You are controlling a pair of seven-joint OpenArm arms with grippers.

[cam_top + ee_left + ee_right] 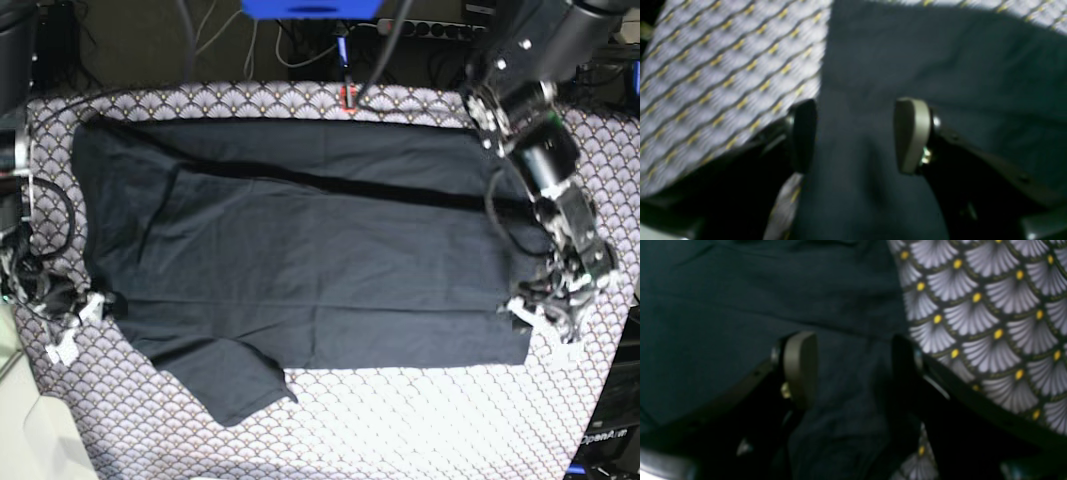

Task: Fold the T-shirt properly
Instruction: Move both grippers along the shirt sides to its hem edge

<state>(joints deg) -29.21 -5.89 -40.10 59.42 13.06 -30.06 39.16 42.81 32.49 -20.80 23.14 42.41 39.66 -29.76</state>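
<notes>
The dark T-shirt [300, 260] lies spread flat across the patterned tablecloth [400, 420]. Its far long edge is folded over along a crease, and one sleeve [235, 385] sticks out at the near left. My left gripper [530, 315] is at the shirt's right edge, near its front corner. In the left wrist view it [857, 136] is open, with the shirt lying flat below the jaws. My right gripper [95, 305] is at the shirt's left edge. In the right wrist view it [851, 371] is open, with the shirt [740, 300] below the jaws.
The tablecloth shows beside the shirt in the left wrist view [723, 66] and the right wrist view [990, 306]. Cables and a power strip [440, 28] lie beyond the table's far edge. A small red object [348, 97] sits at the far edge.
</notes>
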